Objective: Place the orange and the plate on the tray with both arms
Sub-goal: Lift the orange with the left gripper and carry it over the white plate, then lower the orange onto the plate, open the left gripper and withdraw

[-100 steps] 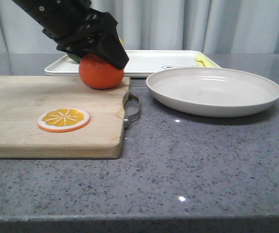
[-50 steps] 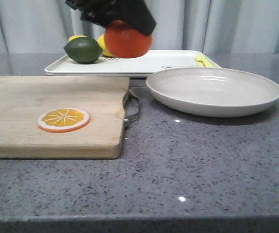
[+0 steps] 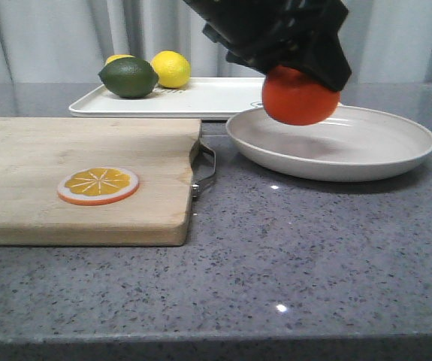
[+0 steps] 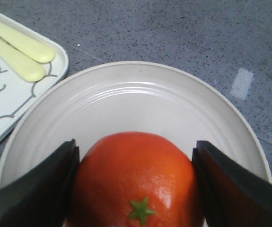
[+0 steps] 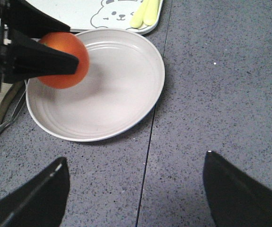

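Note:
My left gripper [image 3: 306, 74] is shut on the orange [image 3: 300, 98], a glossy orange-red fruit, and holds it just above the left half of the plate [image 3: 381, 143]. In the left wrist view the orange [image 4: 136, 179] sits between the two black fingers [image 4: 55, 184] over the plate [image 4: 140, 101]. The white tray [image 3: 216, 98] lies behind the plate. My right gripper [image 5: 135, 158] hangs open over bare counter on the near side of the plate [image 5: 121, 90], with nothing between its fingers. It does not show in the front view.
A wooden cutting board [image 3: 80, 143] with a metal handle lies on the left and carries an orange slice [image 3: 98, 185]. On the tray's left end sit a lime [image 3: 128, 77] and a lemon [image 3: 170, 68]. Two pale yellow sticks [image 5: 145, 13] rest at its right end.
My left gripper lifted the orange off the cutting board's far corner and carried it right, past the tray's front, to above the plate.

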{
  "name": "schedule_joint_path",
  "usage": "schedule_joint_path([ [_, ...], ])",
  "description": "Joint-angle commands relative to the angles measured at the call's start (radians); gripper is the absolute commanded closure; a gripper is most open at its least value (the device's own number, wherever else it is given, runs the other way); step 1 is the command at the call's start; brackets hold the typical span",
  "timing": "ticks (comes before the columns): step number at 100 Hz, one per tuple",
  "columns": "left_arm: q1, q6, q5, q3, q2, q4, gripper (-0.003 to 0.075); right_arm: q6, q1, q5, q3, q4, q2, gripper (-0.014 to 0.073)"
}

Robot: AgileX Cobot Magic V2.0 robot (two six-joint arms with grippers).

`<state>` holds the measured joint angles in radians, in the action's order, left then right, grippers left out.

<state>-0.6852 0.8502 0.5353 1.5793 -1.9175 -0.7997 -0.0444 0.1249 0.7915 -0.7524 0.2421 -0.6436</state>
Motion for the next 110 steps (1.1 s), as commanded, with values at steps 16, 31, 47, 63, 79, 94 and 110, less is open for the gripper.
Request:
schedule_joint_path([
  [16,-0.035,-0.008,-0.050,0.116,-0.036,-0.043,0.0510,-0.007,0.002,-0.065,-0.037,0.011,-0.006,0.0013],
  [31,-0.035,-0.012,-0.041,0.130,-0.054,-0.047,0.0508,-0.007,0.002,-0.065,-0.037,0.011,-0.006,0.0013],
  [47,-0.035,-0.012,-0.039,0.130,-0.054,-0.047,0.0491,-0.007,0.002,-0.065,-0.037,0.011,-0.006,0.0013],
  [63,-0.035,-0.012,-0.038,0.130,-0.054,-0.047,0.0268,-0.007,0.002,-0.065,-0.037,0.011,-0.006,0.0013],
  [79,-0.035,-0.012,-0.044,0.130,-0.054,-0.047,0.0057,-0.007,0.002,-0.065,-0.037,0.011,-0.006,0.0013],
  [94,-0.033,-0.012,-0.044,0.131,-0.033,-0.047,0.0057,-0.007,0.002,-0.065,-0.037,0.011,-0.006,0.0013],
  [110,-0.031,-0.012,-0.048,0.129,0.024,-0.034,0.0057,-0.007,0.002,-0.065,-0.037,0.011,-0.006,0.0013],
])
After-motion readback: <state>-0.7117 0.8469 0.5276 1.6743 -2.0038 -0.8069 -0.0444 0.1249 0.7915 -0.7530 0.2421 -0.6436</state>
